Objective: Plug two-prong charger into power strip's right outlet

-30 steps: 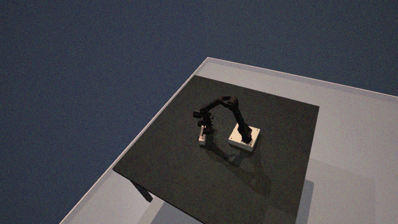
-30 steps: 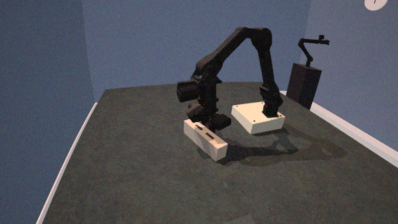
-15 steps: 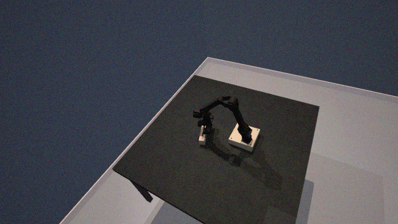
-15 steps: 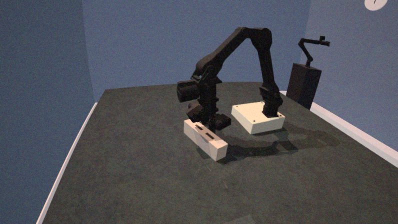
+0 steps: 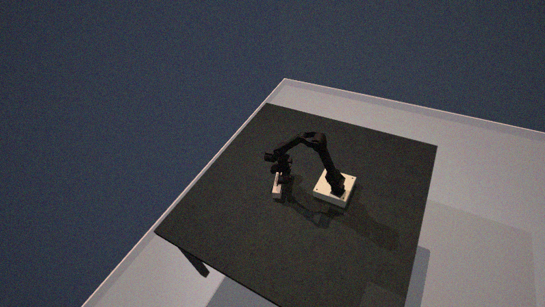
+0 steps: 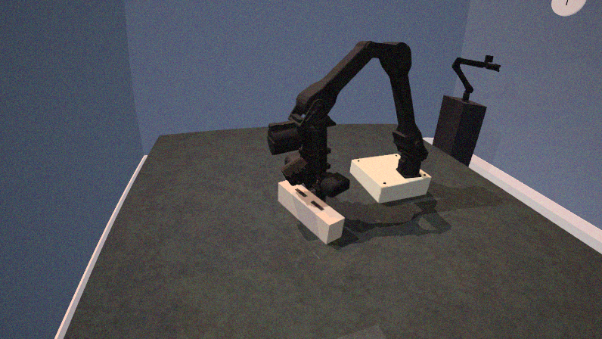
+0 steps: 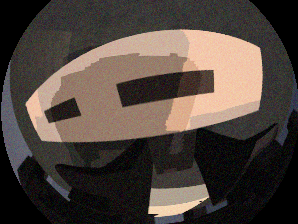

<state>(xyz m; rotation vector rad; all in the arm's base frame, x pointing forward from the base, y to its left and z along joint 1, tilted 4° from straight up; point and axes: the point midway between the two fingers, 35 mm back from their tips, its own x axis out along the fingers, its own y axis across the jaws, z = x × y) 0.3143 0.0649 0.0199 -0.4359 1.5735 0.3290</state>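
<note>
The pincer (image 5: 282, 180) (image 6: 318, 195) (image 7: 168, 131) is clamped on the charger (image 7: 173, 157), a dark block between its fingers (its prongs are too hidden to make out). Just beside the pincer, the pale power strip (image 5: 276, 191) (image 6: 299, 212) (image 7: 150, 122) sits on the counter (image 5: 236, 198) (image 6: 189, 252) (image 7: 125, 17), two dark slots facing up; whether charger and strip touch, I cannot tell.

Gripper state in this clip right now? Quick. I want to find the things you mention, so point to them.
Gripper (image 5: 281, 179) (image 6: 316, 194) (image 7: 168, 131): closed on something dark, most likely the charger (image 7: 174, 155), beside the power strip (image 5: 276, 190) (image 6: 305, 214) (image 7: 225, 97).
</note>
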